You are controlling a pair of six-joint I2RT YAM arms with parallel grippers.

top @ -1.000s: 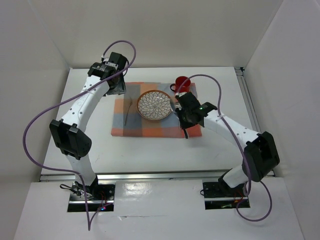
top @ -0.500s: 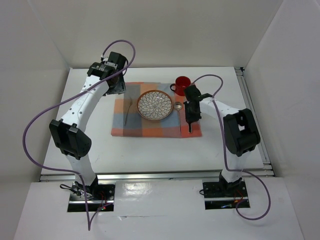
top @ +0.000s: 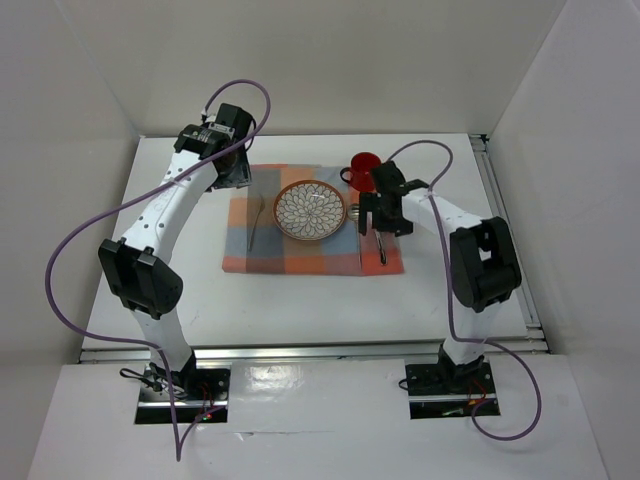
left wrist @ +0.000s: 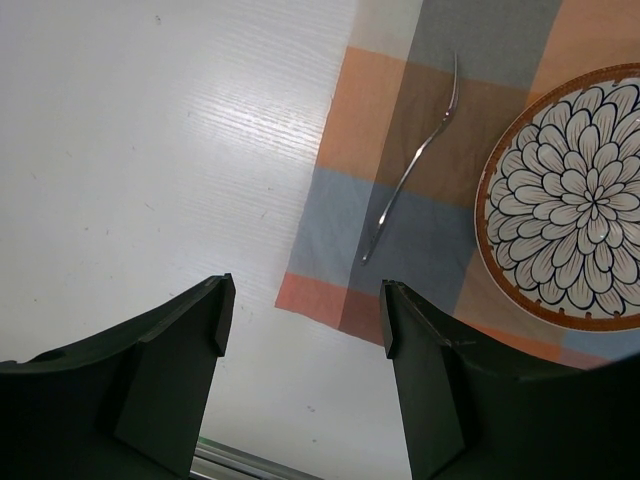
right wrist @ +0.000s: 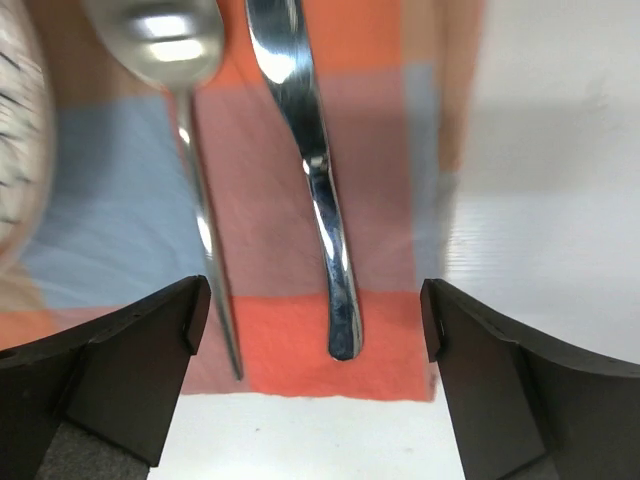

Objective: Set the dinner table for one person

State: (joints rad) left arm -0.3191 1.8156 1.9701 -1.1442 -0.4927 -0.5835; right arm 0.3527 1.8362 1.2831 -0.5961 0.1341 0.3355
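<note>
Flat white table point(top: 300, 300) filling mid-frame, rail along its lower edge; checked cloth point(top: 290, 255) at centre, plate point(top: 311, 211) on it. Right end effector point(right wrist: 312, 310) spread wide, straight above knife point(right wrist: 315, 170) and spoon point(right wrist: 190, 150), both lying top-to-bottom, parallel. Left end effector point(left wrist: 303, 310) wide too, over cloth edge by fork point(left wrist: 415, 165).

Top view: the flat white counter point(top: 300, 310) lies bare along the lower band and left side. Mid-frame, a flower-patterned round plate point(top: 311, 211), red cup point(top: 364, 165), steel spoon point(right wrist: 205, 230) and knife point(right wrist: 320, 190) crowd the orange-and-blue-grey checked cloth point(top: 300, 257), white walls point(top: 60, 150) beyond.
</note>
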